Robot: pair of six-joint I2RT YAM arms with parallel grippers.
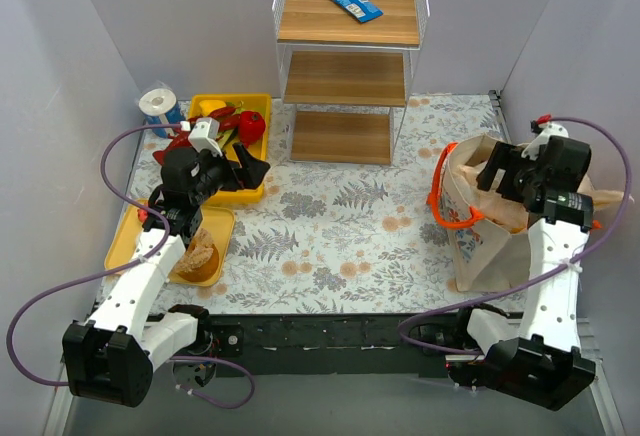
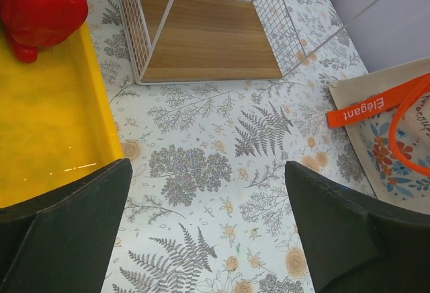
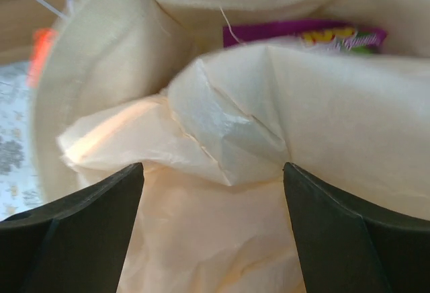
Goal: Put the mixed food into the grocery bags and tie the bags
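The beige tote [image 1: 480, 246] with orange handles [image 1: 440, 196] stands at the right. My right gripper [image 1: 497, 172] is open over its mouth. In the right wrist view my right gripper [image 3: 213, 172] is open and empty above crumpled peach plastic [image 3: 228, 132] inside the tote wall [image 3: 80, 85]. A purple snack packet [image 3: 302, 36] lies deeper in. My left gripper [image 1: 243, 171] is open at the yellow bin [image 1: 250, 194]. In the left wrist view my left gripper [image 2: 207, 172] is open and empty over the floral cloth. A red toy pepper [image 2: 40, 7] lies in the bin [image 2: 47, 125]. The tote [image 2: 390, 138] shows at the right.
A wire shelf rack [image 1: 348, 56] stands at the back with a blue packet [image 1: 352, 1] on top. Its lowest board [image 2: 201, 37] lies ahead of the left gripper. A white paper roll [image 1: 160, 106] is at the back left. A second yellow tray [image 1: 215, 221] holds a brown item [image 1: 197, 256].
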